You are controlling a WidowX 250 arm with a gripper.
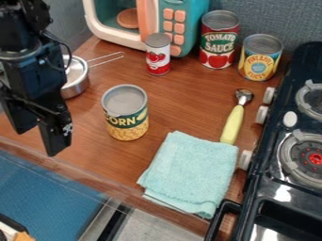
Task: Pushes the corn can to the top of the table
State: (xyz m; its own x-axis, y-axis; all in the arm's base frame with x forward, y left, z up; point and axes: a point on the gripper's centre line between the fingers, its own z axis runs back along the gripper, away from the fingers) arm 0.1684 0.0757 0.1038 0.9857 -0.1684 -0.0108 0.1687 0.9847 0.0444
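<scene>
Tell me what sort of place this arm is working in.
Most likely a toy kitchen set up on a table: a pastel play microwave at the back, a stove at the right, and food cans like the corn can.

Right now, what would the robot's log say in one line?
corn can: upright on wooden table, not yet at top | tool: open, apart from corn can | toy microwave: at table's top

The corn can (127, 115) stands behind and left of the towel (190, 172), before the toy microwave (149, 21).
</scene>
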